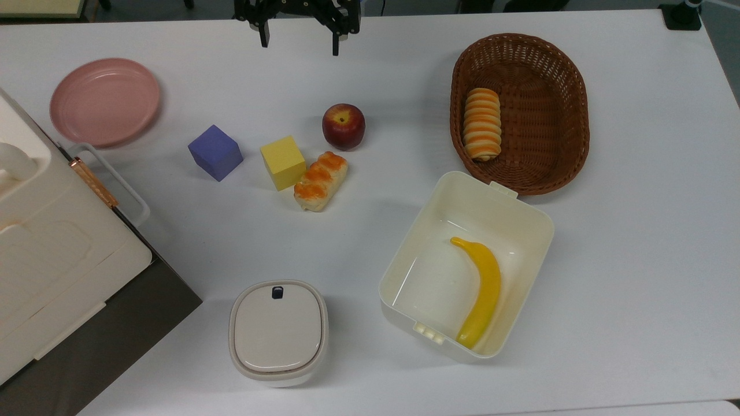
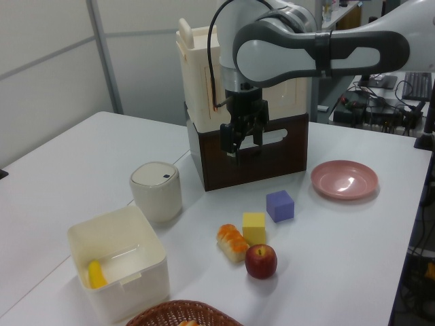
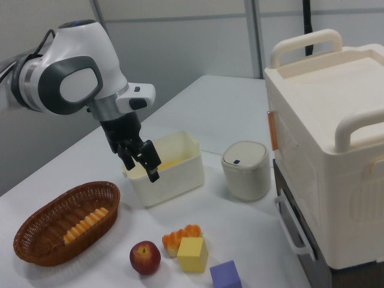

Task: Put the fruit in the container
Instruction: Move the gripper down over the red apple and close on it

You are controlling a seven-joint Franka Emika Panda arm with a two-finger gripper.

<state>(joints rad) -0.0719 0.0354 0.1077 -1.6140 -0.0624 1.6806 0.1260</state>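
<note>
With the gripper [image 1: 299,41] being held wide but high up, the apple [image 1: 343,126] at its 5 o'clock is not risking being rolled into the bread [image 1: 321,181].

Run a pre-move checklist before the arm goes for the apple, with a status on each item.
1. Gripper open and empty: ok.
2. Apple upright on the table, touching nothing: ok.
3. Room around the apple for the fingers: ok, though the bread roll and yellow cube lie close.
4. Container uncovered: ok.
5. Space inside beside the banana: ok.
6. Gripper above the apple: ok, it hangs high up, roughly over it.
</note>
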